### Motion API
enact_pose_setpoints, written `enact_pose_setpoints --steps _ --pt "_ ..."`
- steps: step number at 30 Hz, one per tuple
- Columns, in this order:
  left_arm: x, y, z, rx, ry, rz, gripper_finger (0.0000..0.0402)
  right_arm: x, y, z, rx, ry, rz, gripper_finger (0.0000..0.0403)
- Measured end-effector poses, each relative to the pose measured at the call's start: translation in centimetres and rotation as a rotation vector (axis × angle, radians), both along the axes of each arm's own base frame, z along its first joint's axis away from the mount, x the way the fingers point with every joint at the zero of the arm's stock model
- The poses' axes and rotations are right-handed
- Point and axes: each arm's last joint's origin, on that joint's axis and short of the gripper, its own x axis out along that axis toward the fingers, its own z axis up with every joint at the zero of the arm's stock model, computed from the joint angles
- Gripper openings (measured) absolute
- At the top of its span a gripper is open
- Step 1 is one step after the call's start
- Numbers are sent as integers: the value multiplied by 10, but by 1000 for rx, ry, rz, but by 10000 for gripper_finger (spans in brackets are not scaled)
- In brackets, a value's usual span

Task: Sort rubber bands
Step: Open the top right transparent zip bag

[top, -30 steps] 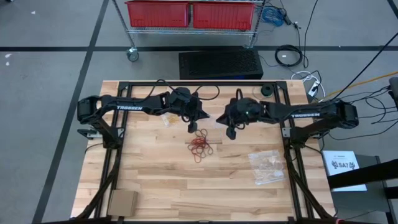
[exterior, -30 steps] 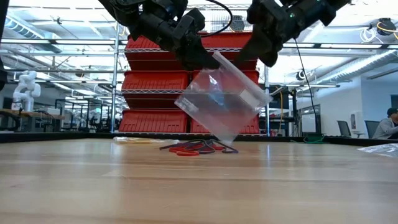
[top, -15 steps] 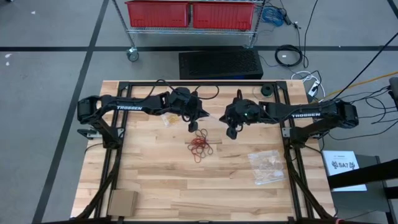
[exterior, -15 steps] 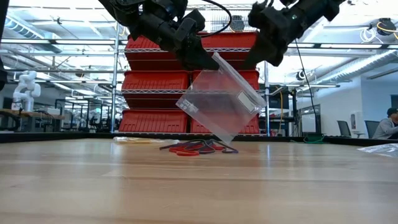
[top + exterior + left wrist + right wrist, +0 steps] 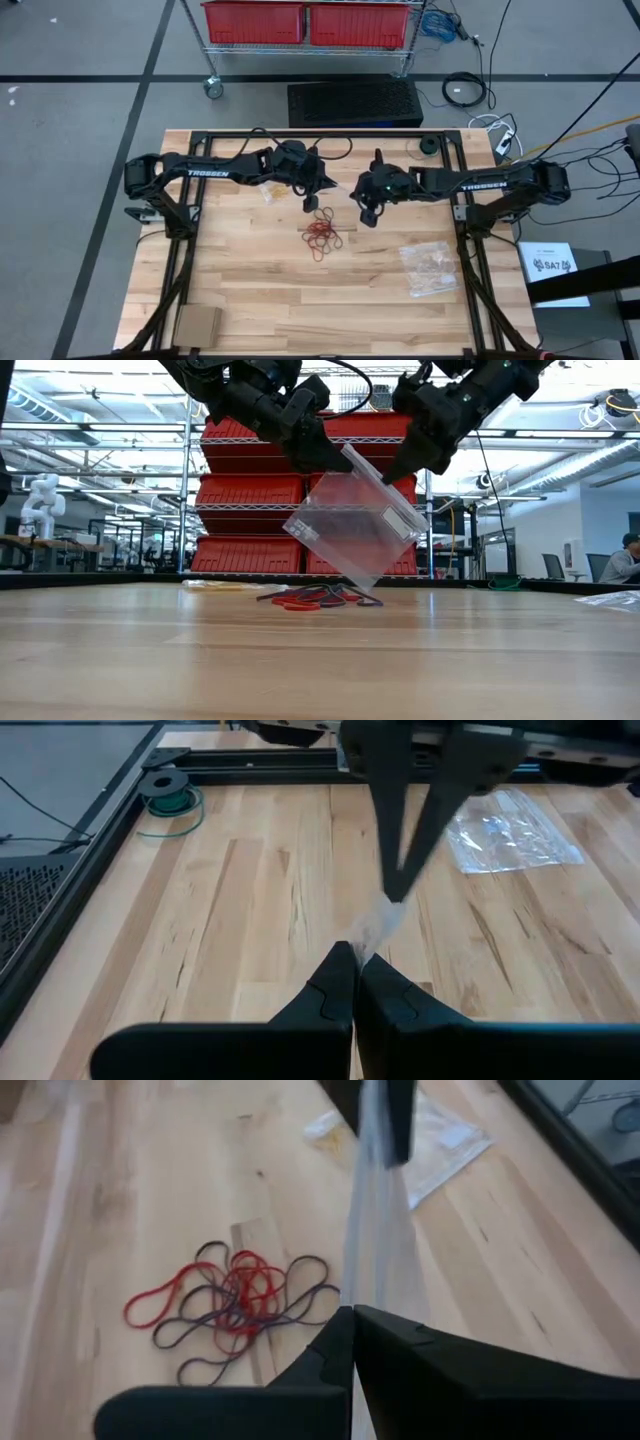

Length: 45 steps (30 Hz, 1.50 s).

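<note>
Your right gripper (image 5: 392, 472) has swung in since a second ago — its pressed-together tips now meet the top edge of the clear bag (image 5: 352, 518), which the left gripper (image 5: 335, 460) pinches aloft. The rubber bands (image 5: 323, 235) lie heaped just below; beyond them — bare wood toward the near table edge (image 5: 300, 340)

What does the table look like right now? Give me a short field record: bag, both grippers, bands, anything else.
held item: clear plastic bag, hanging tilted above the table
left gripper: shut on the bag's upper corner
right gripper: shut, partway along the bag's top edge; grip not clear
rubber bands: red and dark loops, tangled pile on the wooden table, below the bag
other bags: clear bag of yellowish bands on the left side
</note>
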Motion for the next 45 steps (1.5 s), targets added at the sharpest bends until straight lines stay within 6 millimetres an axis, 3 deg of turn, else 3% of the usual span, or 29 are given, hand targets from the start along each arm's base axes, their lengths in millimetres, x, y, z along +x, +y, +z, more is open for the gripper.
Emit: enact_pose_setpoints --steps 9,16,19,24,31,34,40,45 --pt "0 0 0 0 1 0 0 4 -6 2 -44 -41 -43 0" --pt "0 0 0 -1 0 0 0 13 -6 -8 -4 -35 -13 0" --pt "0 0 0 -1 1 0 0 14 -8 -12 -30 -24 -91 2" --pt "0 0 0 -2 2 -1 0 15 -13 -12 -77 -36 -198 35" --pt "0 -1 0 -3 5 -2 0 20 -11 -7 -37 -99 -98 92" --pt "0 -1 0 -3 5 -2 0 22 -11 -11 -38 -85 -89 82" --pt "0 -1 0 -2 1 -2 0 29 -11 -26 -40 -41 -79 8" --pt "0 -1 0 -5 1 -1 0 31 -11 -26 -40 -47 -51 2"
